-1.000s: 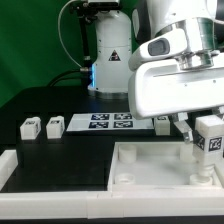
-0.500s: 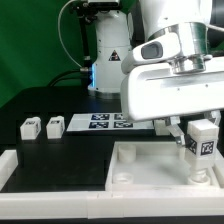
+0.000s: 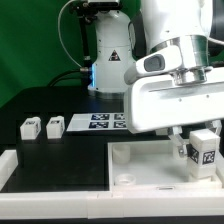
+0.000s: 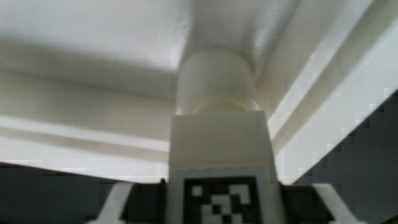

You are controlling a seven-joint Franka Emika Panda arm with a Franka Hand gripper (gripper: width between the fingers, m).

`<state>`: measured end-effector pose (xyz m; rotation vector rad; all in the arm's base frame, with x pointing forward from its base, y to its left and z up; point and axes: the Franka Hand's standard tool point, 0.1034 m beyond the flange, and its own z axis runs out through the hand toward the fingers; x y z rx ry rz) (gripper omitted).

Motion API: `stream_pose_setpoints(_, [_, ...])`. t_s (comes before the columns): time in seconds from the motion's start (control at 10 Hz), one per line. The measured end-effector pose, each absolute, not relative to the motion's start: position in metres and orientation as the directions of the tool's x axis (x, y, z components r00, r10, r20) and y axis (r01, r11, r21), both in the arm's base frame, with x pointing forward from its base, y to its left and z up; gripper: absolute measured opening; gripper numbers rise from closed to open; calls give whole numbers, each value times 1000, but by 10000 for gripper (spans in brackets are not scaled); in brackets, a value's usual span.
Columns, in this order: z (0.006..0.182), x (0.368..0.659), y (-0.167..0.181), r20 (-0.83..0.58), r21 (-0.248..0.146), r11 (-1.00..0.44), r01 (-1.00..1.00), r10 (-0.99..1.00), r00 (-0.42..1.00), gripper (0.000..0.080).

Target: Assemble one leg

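Note:
My gripper point(image 3: 200, 150) is shut on a white leg point(image 3: 204, 152) with a black-and-white tag and holds it upright over the right part of the large white square piece point(image 3: 135, 170). The leg's lower end is low in the piece; I cannot tell if it sits in a corner socket. In the wrist view the leg point(image 4: 222, 120) runs up the middle between my fingers point(image 4: 128, 205), its rounded end against the white piece point(image 4: 89, 60). Two more legs point(image 3: 29, 127) lie at the exterior view's left.
The marker board point(image 3: 105, 122) lies at the back behind the arm. A white rim point(image 3: 8, 160) runs along the front left of the black table. The arm's large white body covers much of the exterior view's right.
The gripper has moved down with the leg in it; the wrist body has shifted lower and toward the exterior view's left.

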<state>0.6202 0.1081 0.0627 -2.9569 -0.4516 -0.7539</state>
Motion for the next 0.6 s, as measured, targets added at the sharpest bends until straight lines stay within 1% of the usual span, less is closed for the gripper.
stream_pose_setpoints(0.2, [62, 620, 108, 532, 29, -957, 287, 258, 807, 290])
stream_pose_setpoints(0.4, [62, 620, 108, 534, 29, -957, 287, 258, 805, 290])
stream_pose_setpoints(0.5, [62, 620, 108, 534, 30, -957, 287, 258, 805, 470])
stream_pose_setpoints(0.6, [62, 620, 108, 533, 30, -957, 288, 258, 805, 587])
